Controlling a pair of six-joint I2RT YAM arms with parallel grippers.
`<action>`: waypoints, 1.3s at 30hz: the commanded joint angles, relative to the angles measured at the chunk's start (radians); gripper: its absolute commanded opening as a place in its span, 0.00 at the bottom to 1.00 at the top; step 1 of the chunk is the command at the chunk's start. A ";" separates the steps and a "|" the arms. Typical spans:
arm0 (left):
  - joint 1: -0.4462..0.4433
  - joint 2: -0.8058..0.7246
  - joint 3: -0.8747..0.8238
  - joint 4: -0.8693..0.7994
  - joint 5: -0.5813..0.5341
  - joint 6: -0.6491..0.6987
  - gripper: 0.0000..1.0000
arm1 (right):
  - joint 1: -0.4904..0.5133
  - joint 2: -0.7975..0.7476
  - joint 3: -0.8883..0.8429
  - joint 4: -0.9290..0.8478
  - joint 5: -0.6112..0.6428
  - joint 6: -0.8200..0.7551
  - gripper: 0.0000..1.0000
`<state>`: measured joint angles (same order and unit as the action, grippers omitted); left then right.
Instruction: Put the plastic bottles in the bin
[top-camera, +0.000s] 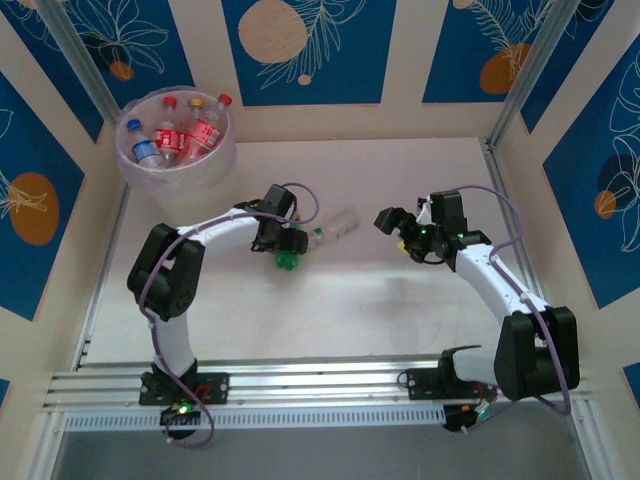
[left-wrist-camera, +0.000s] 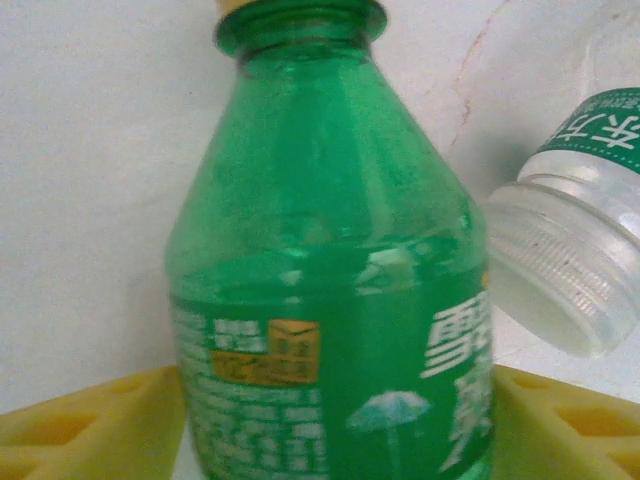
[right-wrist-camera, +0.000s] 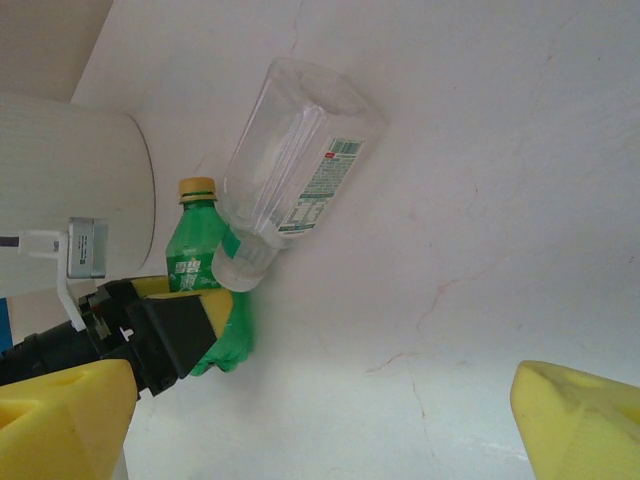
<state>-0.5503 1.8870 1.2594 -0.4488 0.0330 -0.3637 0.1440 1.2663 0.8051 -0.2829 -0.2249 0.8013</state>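
A green bottle (top-camera: 287, 261) lies on the table with my left gripper (top-camera: 288, 248) closing on its body. In the left wrist view the green bottle (left-wrist-camera: 320, 300) stands between my yellow fingers (left-wrist-camera: 90, 420), which are closing on both its sides. A clear bottle (top-camera: 338, 227) with a green-and-white label lies just right of it, its white cap (left-wrist-camera: 570, 290) close to the green bottle's shoulder. The bin (top-camera: 215, 165) at the far left holds several bottles (top-camera: 180, 135). My right gripper (top-camera: 395, 228) hangs open right of the clear bottle (right-wrist-camera: 295, 170), with nothing between its fingers.
Patterned blue and cream walls close in the table on three sides. The left arm's white link (right-wrist-camera: 70, 200) lies left of the green bottle (right-wrist-camera: 190, 255). Bare table spreads between the two arms and toward the near rail (top-camera: 320, 385).
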 joint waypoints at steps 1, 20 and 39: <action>-0.011 0.010 0.000 0.015 0.016 0.002 0.67 | -0.002 -0.031 -0.014 -0.024 -0.002 -0.008 0.97; -0.018 -0.257 0.092 -0.172 0.025 0.033 0.54 | -0.001 -0.020 -0.027 0.003 -0.013 0.002 0.97; 0.364 -0.297 0.865 -0.614 0.306 0.213 0.47 | -0.001 -0.004 -0.015 0.015 -0.023 -0.005 0.97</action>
<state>-0.2676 1.5654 2.0277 -0.9363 0.2668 -0.2119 0.1440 1.2617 0.7891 -0.2699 -0.2256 0.8043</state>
